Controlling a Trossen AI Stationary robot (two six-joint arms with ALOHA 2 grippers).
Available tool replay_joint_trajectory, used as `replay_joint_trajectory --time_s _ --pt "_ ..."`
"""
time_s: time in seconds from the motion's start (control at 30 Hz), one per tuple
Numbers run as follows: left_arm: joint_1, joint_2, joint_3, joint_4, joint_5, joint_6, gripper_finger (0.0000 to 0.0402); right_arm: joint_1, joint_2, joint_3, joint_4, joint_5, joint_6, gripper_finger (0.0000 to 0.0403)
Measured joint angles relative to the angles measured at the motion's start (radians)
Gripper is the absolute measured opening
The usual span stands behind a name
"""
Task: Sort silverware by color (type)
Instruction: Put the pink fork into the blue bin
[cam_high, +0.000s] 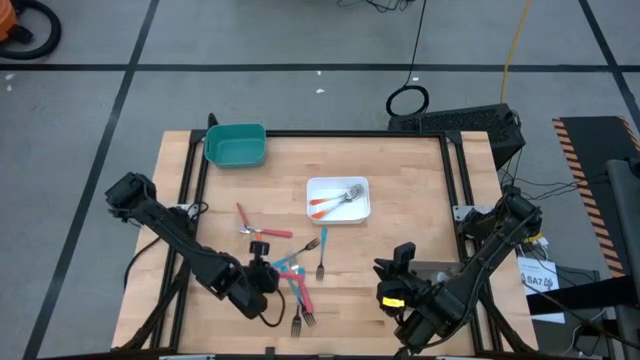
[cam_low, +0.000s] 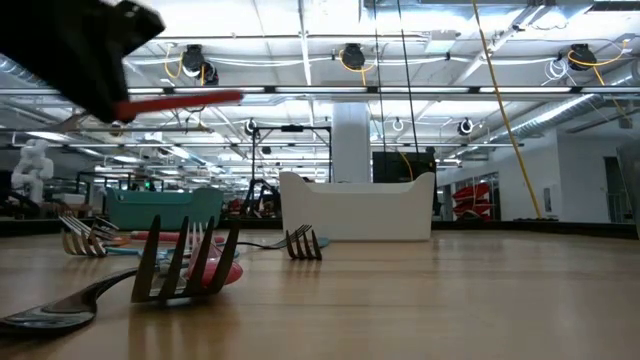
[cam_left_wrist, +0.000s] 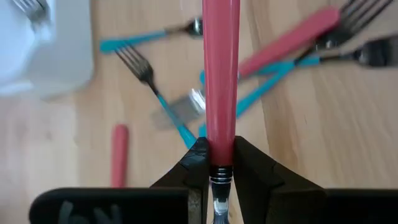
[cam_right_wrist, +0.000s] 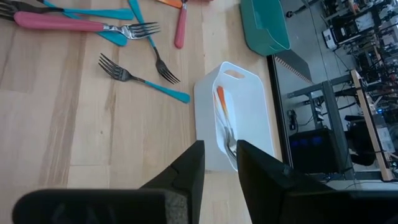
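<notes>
Left pincer clamped on red-handled fork (lifted above table), right pincer slightly parted, empty

One pink-handled fork is up off the table, pinched at the neck in the left pincer. Below it, teal forks and another pink one lie scattered and crossing. Two orange-handled forks rest in the white tray.
</notes>
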Motion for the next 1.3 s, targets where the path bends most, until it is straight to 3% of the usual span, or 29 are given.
replay_joint_trajectory --time_s 0.3,0.73,1.3 --pt "0.048 -0.001 0.115 -0.025 -0.053 0.132 0.0059 -0.001 0.000 0.000 0.000 0.001 -0.002 0.0089" --pt "0.163 -0.001 0.121 -0.011 -0.053 0.203 0.0067 -0.026 0.000 0.000 0.016 -0.001 -0.005 0.0089" --pt "0.165 -0.001 0.121 0.143 -0.050 0.289 0.0069 -0.033 0.000 0.000 0.023 -0.002 -0.010 0.0089"
